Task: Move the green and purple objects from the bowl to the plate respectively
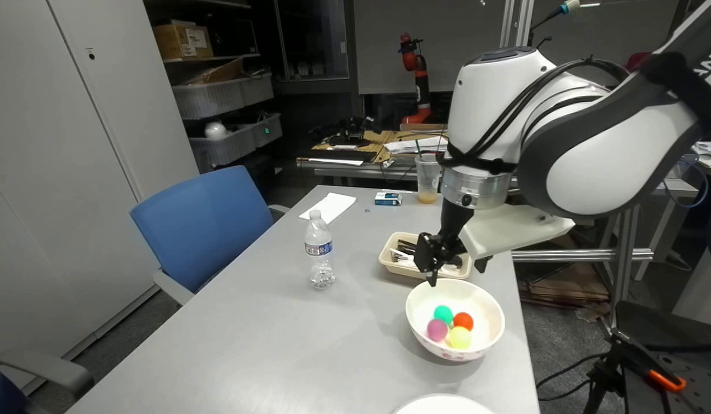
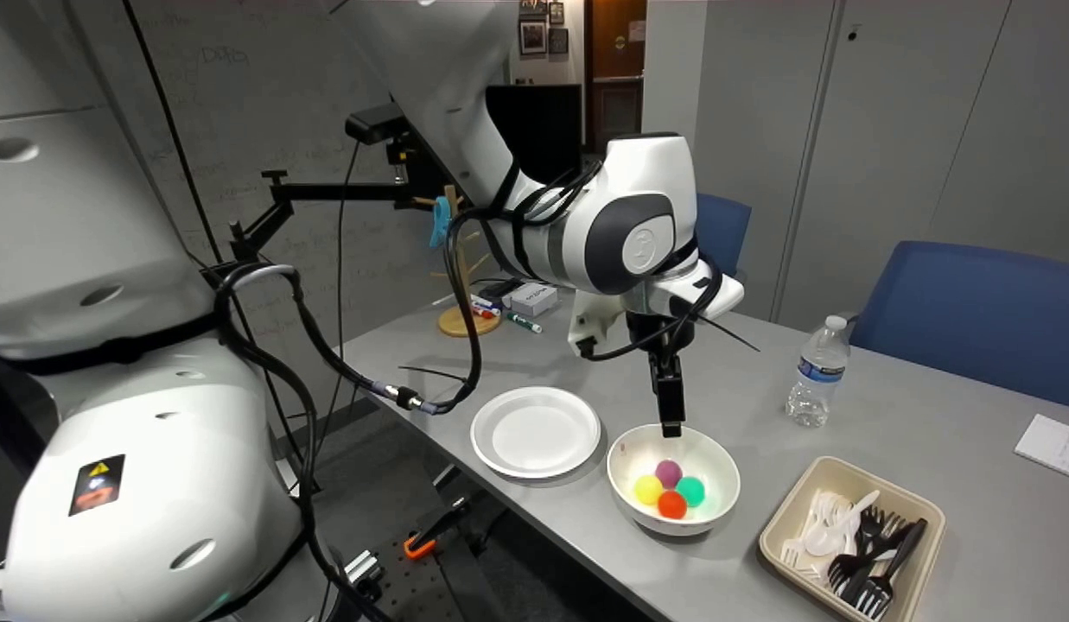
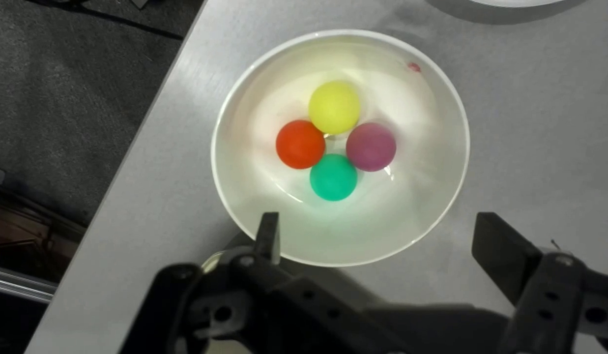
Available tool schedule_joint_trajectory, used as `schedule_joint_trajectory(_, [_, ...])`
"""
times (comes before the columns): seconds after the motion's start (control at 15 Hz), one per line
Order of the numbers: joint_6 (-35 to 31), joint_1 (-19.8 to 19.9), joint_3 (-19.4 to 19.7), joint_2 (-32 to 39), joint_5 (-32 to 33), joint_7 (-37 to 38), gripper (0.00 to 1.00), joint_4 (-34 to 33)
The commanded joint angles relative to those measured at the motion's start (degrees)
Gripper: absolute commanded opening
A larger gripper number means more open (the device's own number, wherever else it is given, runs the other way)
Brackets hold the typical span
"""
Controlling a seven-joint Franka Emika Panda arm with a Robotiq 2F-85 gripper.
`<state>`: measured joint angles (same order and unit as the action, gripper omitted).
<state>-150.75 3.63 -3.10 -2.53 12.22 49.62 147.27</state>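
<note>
1. In an exterior view, your claw [image 1: 456, 275] hangs higher than the bowl [image 1: 486, 315], lined up with its far edge, carrying nothing. The green ball [image 1: 443, 314] and the purple ball [image 1: 437, 330] are both inside, below you, with green the closer to the claw.

2. In an exterior view, there's the plate [image 2: 536, 432], just beside the bowl on the picture's left. Only one of the claw's fingers [image 2: 669, 397] shows clearly, so the gap can't be read here. Purple looks closest beneath it, green off to the right: the opposite story.

3. Over to the wrist view, and this one settles it: your fingers stand wide, one left, one right, with ample room for a ball. Both targets lie up the picture from them, toward the side where the plate peeks in. Green is nearer, left of your centre line; purple, farther up, is almost dead centre.

4. Same wrist view: no long axis on a ball, so the neighbours decide it. Green touches, or all but touches, purple and the orange-red ball [image 3: 300, 144]; the yellow ball [image 3: 334, 107] sits on the far side. If you go green first, you'll likely need to shift plate-ward and slightly left in this picture, then down; closing in could jostle either neighbour.
</note>
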Motion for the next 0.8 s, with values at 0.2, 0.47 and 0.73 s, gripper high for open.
schedule_joint_trajectory(0.2, [0.1,-0.8,0.8,0.0,-0.2,-0.1,1.00,0.0])
schedule_joint_trajectory(0.47, [-3.3,-0.2,1.5,4.3,1.0,1.1,1.00,-0.3])
schedule_joint_trajectory(0.73, [-8.4,-0.7,4.1,10.1,0.3,0.4,1.00,-0.6])
